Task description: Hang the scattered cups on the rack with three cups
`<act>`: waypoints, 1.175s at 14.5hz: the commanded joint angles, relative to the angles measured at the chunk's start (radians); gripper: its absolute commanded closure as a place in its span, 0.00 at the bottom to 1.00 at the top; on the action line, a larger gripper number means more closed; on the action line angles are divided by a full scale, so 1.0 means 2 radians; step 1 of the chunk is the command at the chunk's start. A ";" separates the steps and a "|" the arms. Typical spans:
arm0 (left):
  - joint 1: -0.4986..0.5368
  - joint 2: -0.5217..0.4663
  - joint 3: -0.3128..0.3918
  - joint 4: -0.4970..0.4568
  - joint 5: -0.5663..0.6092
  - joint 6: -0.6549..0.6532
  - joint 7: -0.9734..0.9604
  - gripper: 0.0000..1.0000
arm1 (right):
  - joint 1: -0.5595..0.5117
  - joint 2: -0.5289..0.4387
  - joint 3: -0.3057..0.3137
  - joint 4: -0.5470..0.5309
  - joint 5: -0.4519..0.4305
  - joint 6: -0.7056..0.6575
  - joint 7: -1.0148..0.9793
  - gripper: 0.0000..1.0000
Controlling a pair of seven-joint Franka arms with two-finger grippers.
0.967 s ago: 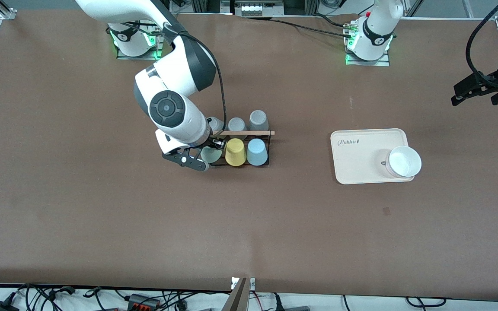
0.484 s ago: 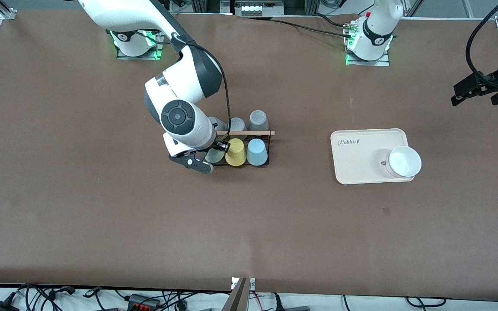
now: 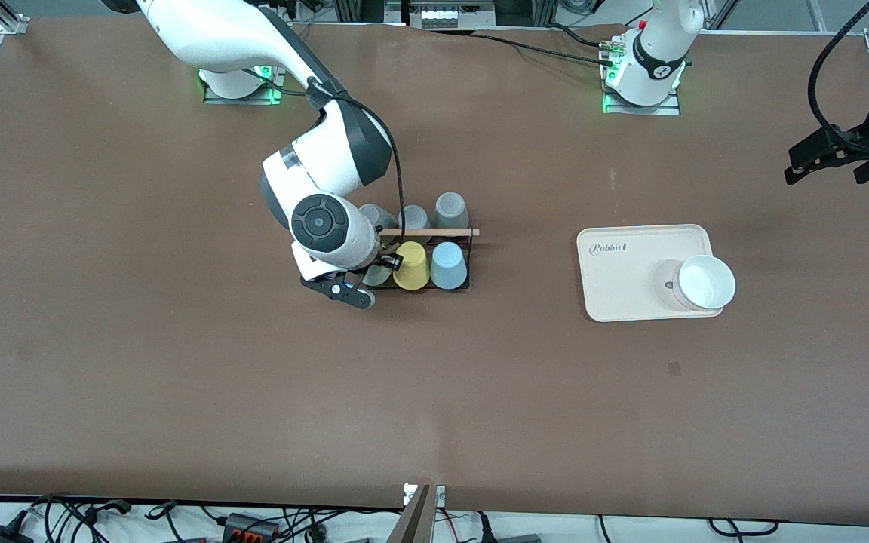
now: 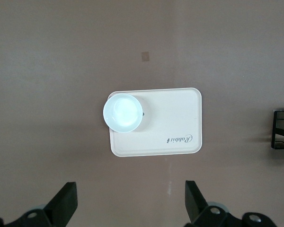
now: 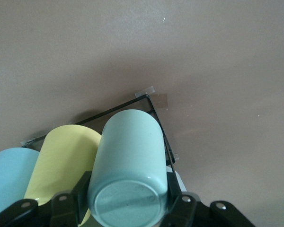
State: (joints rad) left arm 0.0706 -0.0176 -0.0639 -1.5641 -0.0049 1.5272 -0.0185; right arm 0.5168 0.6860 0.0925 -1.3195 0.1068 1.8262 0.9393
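Right hand (image 5: 128, 208) is clamped on the mint cup (image 5: 128, 170) and over the last second it's come down onto the rack (image 3: 462, 260), so the cup now sits in the end slot at the right arm's end, right beside the yellow cup (image 3: 410, 265). Blue cup (image 3: 448, 265) is on the rack too, beside the yellow one. I'd guess only letting go remains. Left hand (image 4: 128, 208) waits wide open, high over the tray (image 4: 180, 113) with its white bowl (image 4: 123, 112).

Right arm (image 3: 329, 173): glossy white shells, dark grey joint bands, round black cap, black cable alongside. Left arm (image 3: 657, 45): the same white. Bases lit green. End effectors: black, silver screw heads.
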 commanded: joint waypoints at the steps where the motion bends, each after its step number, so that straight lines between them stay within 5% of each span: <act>1: 0.002 0.007 -0.002 0.014 -0.007 -0.004 0.003 0.00 | 0.004 0.014 -0.002 0.018 0.014 -0.004 0.010 0.77; 4: 0.002 0.007 -0.002 0.013 -0.007 -0.004 0.003 0.00 | 0.002 0.017 -0.002 0.018 0.019 -0.004 0.010 0.71; 6: 0.002 0.007 -0.002 0.013 -0.007 -0.004 0.003 0.00 | 0.000 0.016 -0.002 0.018 0.019 -0.004 0.016 0.00; 12: 0.002 0.007 -0.002 0.012 -0.007 -0.004 0.003 0.00 | -0.005 -0.006 -0.009 0.053 0.015 -0.026 0.030 0.00; 17: 0.002 0.007 -0.002 0.012 -0.007 -0.004 0.003 0.00 | -0.060 -0.007 -0.011 0.119 0.013 -0.091 0.005 0.00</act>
State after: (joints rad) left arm 0.0706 -0.0150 -0.0643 -1.5641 -0.0049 1.5272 -0.0185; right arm 0.4566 0.6672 0.0610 -1.1459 0.1290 1.7049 0.9783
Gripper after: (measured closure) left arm 0.000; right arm 0.000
